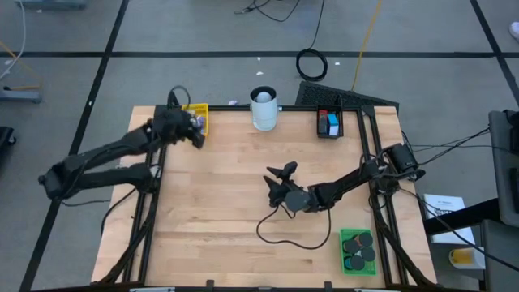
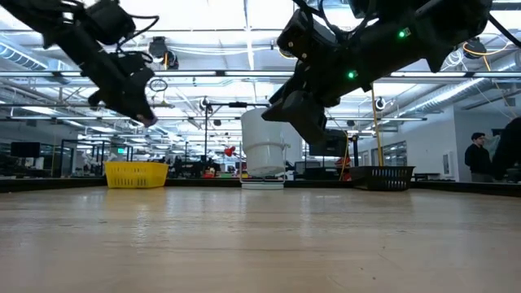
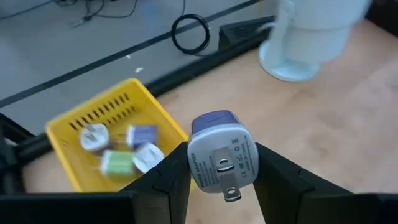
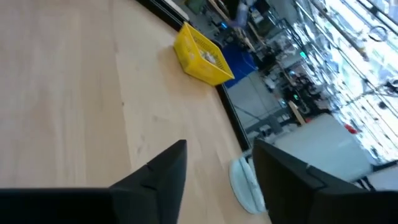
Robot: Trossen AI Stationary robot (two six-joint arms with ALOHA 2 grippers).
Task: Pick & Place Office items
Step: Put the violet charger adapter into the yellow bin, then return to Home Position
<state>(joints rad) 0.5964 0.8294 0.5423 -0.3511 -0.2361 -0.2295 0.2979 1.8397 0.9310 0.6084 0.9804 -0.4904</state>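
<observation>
**Plug adapter carried toward yellow tray**

Wooden worktop (image 1: 227, 186) is bare at its centre, the sorting trays being set along its edges. A white-and-purple plug adapter (image 3: 219, 151) is clamped in the left gripper (image 3: 221, 171) beside the yellow tray (image 3: 68, 134), where similar adapters are gathered. The right gripper (image 4: 217, 165) is held parted and empty above mid-worktop.
</observation>
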